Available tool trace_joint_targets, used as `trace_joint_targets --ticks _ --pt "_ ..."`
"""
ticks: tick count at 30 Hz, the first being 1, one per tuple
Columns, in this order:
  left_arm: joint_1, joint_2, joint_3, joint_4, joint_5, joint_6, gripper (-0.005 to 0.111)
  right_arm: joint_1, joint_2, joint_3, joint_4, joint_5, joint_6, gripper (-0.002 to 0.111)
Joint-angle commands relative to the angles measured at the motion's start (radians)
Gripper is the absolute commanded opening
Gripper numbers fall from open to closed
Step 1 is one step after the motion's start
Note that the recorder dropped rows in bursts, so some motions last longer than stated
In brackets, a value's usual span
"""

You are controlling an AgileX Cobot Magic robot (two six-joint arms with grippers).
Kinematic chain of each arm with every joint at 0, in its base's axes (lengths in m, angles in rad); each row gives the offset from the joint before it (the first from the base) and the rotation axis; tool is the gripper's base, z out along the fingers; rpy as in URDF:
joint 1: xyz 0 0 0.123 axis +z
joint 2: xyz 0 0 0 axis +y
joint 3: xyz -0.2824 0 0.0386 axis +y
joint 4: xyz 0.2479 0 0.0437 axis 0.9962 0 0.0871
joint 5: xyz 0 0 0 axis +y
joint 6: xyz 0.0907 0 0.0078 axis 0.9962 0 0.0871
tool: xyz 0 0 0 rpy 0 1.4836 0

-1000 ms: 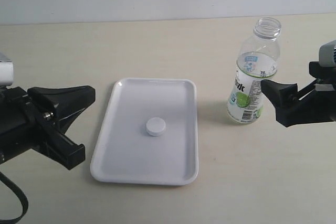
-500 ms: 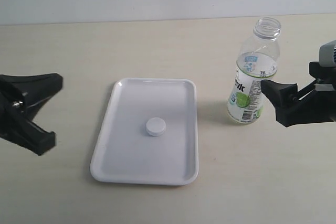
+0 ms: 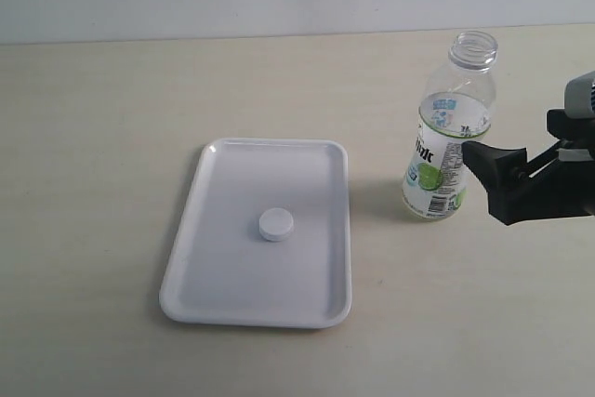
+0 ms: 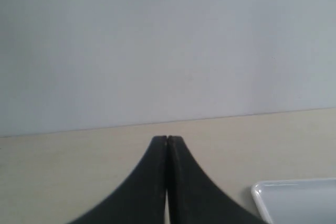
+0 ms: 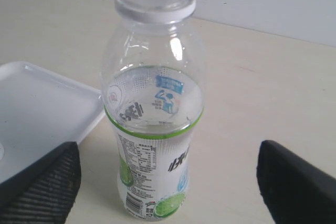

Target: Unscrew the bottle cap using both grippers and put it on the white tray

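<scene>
Already the bottle cap [image 3: 276, 224] lies near the middle of the white tray [image 3: 223, 297]. The bottle [image 3: 447, 141] stands upright and uncapped on the surface [image 3: 112, 137] beside the tray, between the wide-spread fingers of the right end effector [image 5: 168, 156], which grips nothing. The left end effector [image 4: 167, 141] is closed and empty.

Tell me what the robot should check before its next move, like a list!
1. Bottle cap lying flat inside the white tray: ok.
2. Bottle standing upright on the table, beside the tray and not on it: ok.
3. Left fingers shut with nothing between them: ok.
4. Right fingers open, one on each side of the bottle, with a gap on both sides: ok.
5. Bottle mouth open with no cap on it: ok.
6. Nothing inside the bottle that could spill: cannot tell.
</scene>
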Motion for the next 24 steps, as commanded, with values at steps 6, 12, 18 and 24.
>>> trace_joint_targets --ticks 6,12,18,24 --pt "0.009 -0.059 0.073 -0.005 0.096 -0.007 0.0 0.002 -0.008 0.002 0.004 -0.003 0.001 0.086" --pt "0.011 -0.089 0.176 0.004 0.094 -0.003 0.0 0.002 -0.008 0.002 0.002 -0.003 0.001 0.086" --pt "0.011 -0.089 0.238 0.004 0.096 -0.003 0.0 0.002 -0.008 0.002 0.002 -0.003 0.001 0.086" --pt "0.011 -0.089 0.238 -0.011 0.099 -0.004 0.0 0.002 -0.008 0.002 0.002 -0.003 0.001 0.086"
